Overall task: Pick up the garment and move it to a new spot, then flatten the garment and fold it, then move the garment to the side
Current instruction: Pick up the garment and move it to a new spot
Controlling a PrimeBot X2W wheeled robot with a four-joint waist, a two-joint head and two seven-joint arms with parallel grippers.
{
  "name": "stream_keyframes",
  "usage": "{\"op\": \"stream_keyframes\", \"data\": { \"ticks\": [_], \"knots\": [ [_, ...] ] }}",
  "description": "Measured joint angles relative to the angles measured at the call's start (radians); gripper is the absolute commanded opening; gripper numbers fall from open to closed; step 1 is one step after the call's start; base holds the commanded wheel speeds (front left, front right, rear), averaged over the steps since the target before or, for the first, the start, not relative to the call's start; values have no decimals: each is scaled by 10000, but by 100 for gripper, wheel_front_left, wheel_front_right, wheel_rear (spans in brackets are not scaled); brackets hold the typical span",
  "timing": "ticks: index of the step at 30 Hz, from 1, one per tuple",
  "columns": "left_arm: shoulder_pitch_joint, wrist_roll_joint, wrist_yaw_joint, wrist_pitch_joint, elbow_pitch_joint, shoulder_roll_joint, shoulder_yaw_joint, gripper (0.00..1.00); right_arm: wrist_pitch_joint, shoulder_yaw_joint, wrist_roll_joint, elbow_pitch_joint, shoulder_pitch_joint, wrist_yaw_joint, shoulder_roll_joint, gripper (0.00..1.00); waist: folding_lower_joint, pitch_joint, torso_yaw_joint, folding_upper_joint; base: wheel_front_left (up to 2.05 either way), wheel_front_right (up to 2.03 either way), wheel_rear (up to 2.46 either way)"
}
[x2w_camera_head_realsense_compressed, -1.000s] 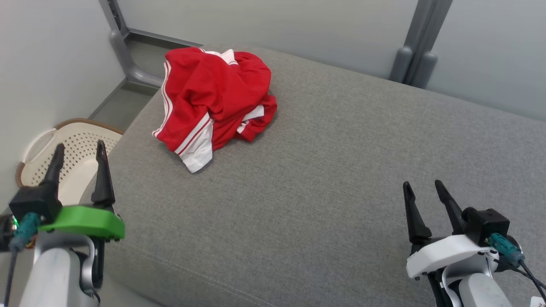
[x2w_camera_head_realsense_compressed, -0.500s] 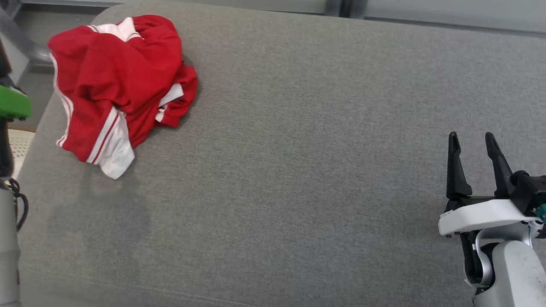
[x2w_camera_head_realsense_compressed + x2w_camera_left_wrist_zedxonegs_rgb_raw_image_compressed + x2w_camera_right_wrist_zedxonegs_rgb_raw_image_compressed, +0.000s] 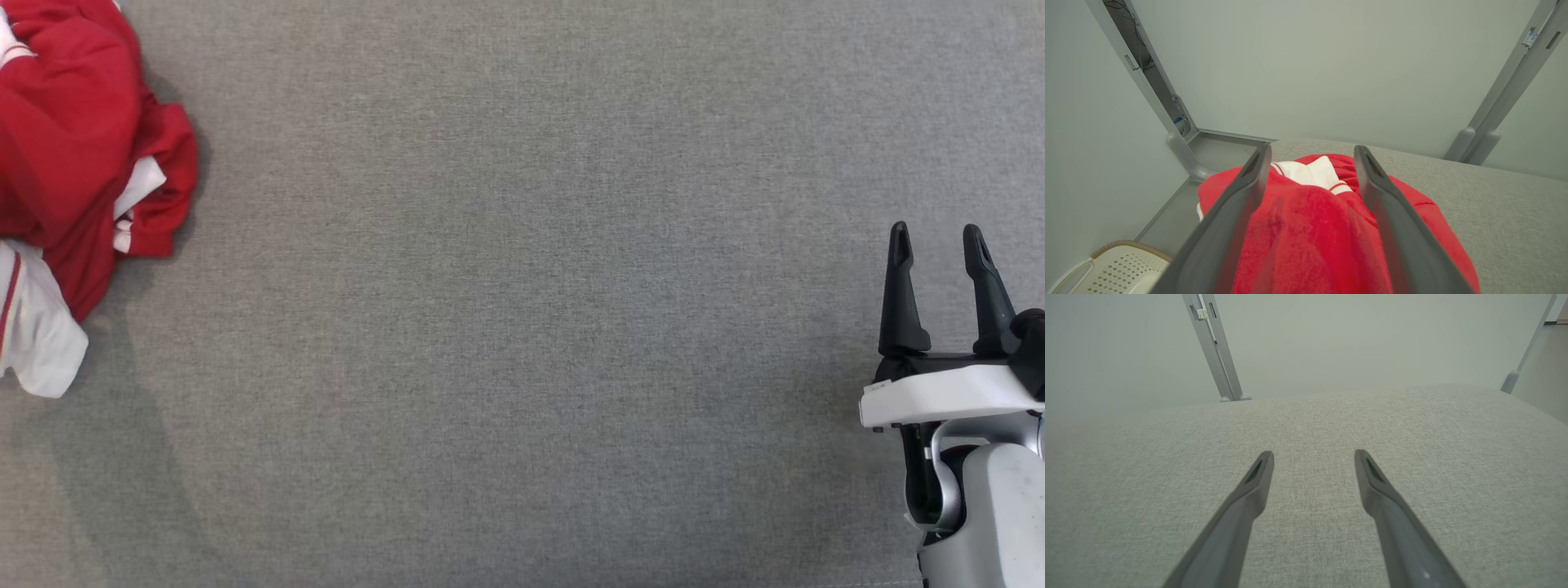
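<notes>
A crumpled red-and-white garment (image 3: 73,139) is lying at the left end of a grey cushion (image 3: 522,327). The left gripper (image 3: 1310,153) is hovering over it, fingers spread, while the right gripper (image 3: 935,245) is hanging open, well apart.

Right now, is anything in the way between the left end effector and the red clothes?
Nothing visible is. In the left wrist view, the open left end effector points straight at the garment, with no other thing between them.
</notes>
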Motion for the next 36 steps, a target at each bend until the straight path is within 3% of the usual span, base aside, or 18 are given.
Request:
{"op": "stream_keyframes", "data": {
  "ticks": [13, 14, 15, 16, 27, 36],
  "knots": [
    [13, -313, -38, 1841, 2472, 159, -217, 100, -59, 184, 23, 134, -114, 0, 4, 100, -1, 206, -318, 0, 0, 0, 0],
    [28, -372, -42, 1906, 2614, 144, -201, 62, -61, 215, 33, 153, -121, 0, 4, 100, -1, 188, -336, 0, 0, 0, 0],
    [54, -479, -44, 1877, 2681, 121, -173, 12, -63, 242, 42, 174, -127, 0, 4, 100, -1, 172, -352, 0, 0, 0, 0],
    [68, -550, -52, 1804, 2750, 111, -174, 0, -88, 272, 79, 199, -129, 0, 4, 100, -1, 148, -371, 0, 0, 0, 0],
    [-122, -291, -115, -150, 2732, 209, -364, 0, -224, 299, 280, 499, -110, 0, 4, 100, -2, -417, -421, 0, 0, 0, 0],
    [-879, -173, -217, -1406, 1733, 230, -805, 0, -353, 389, 550, 903, 20, 0, 4, 100, -1, -1200, -237, 0, 0, 0, 0]
  ]
}}
